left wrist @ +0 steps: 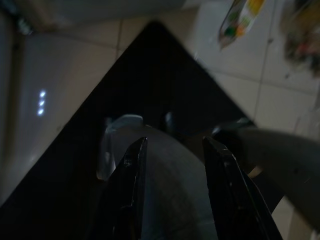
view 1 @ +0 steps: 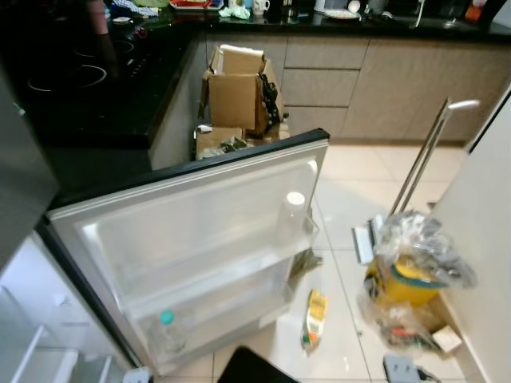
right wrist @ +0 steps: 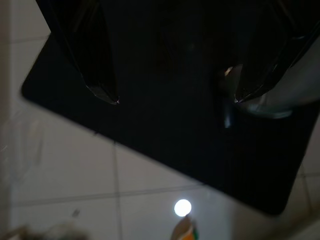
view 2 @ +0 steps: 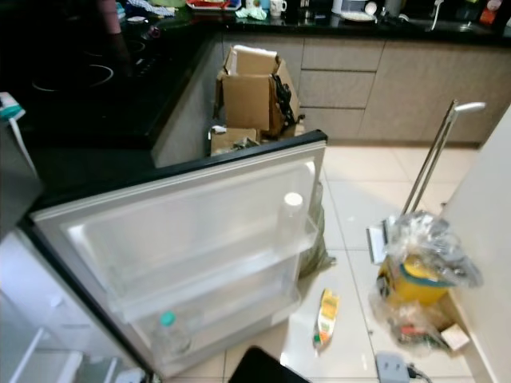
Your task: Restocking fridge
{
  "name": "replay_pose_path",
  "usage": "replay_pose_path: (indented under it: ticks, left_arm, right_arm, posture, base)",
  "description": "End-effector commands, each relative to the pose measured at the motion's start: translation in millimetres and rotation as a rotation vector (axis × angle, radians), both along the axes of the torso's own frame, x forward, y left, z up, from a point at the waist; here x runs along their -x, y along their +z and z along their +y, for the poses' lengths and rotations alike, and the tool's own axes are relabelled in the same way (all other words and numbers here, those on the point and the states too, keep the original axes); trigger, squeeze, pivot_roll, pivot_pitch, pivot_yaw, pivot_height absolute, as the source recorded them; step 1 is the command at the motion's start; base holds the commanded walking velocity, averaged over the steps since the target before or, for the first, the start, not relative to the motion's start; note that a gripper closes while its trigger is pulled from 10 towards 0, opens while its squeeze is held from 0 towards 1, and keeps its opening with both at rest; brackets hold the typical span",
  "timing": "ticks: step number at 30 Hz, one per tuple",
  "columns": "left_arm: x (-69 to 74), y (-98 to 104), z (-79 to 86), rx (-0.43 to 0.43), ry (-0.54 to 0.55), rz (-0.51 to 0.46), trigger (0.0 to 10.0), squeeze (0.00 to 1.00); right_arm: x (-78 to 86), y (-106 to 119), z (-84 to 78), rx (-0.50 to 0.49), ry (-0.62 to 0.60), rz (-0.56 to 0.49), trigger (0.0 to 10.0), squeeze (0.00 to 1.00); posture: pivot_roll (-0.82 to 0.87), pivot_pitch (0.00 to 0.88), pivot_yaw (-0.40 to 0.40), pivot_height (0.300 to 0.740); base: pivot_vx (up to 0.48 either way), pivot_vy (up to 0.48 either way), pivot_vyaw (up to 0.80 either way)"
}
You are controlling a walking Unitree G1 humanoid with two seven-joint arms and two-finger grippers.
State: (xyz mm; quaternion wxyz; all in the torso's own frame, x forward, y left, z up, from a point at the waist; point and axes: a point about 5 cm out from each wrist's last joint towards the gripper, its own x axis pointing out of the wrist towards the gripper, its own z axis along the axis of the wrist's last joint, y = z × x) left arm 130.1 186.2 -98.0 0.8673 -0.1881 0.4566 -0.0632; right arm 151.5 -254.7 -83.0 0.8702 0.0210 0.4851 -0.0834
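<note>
Clear bottles [view 1: 294, 214] — open fridge door [view 1: 200, 239], both shelves

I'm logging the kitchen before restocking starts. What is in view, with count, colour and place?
Fridge door: one, white inside, swung open.
Bottles: two, clear; white-capped one on upper door shelf, green-capped one on lower shelf.
Packet: one, yellow-green, on floor tiles.
Cardboard boxes: brown, against cabinets.
Bucket: one, yellow, plastic-wrapped, by wall.
Robot base: one, black, below grippers.
Left gripper: jaws open, above base.
Right gripper: jaws open, above base.
</note>
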Motion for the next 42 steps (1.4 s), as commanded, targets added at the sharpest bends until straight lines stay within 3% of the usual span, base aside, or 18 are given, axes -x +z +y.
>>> replay_pose_path:
  ticks: [1,15,27,42]
  left_arm:
    - [8.7,-3,1.0,-0.021,-0.003,0.033,10.0,0.0]
    - [7.7,-3,-0.1,0.009,0.031,0.03,10.0,0.0]
    - [8.6,-3,-1.2,0.027,0.029,0.034,10.0,0.0]
    - [8.0,-3,-0.2,0.025,0.055,0.033,10.0,0.0]
  right_arm:
    - [5.1,-3,4.2,-0.012,-0.014,0.018,10.0,0.0]
    - [0.7,1,-2.1,0.002,-0.017,-0.011,10.0,0.0]
    - [-17.0,12,-11.6,-0.015,-0.022,-0.107,10.0,0.0]
    - [-21.1,14,-6.1,-0.072,0.043,-0.13,10.0,0.0]
  posture:
    - [-0.04,0.037,-0.032,0.74]
    - [-0.05,0.037,-0.034,0.74]
    - [-0.05,0.039,-0.034,0.74]
    - [-0.05,0.04,-0.034,0.74]
  base:
    - [0.0,-0.48,0.0]
    - [0.0,0.0,0.0]
    - [0.0,-0.451,0.0]
    - [0.0,0.0,0.75]
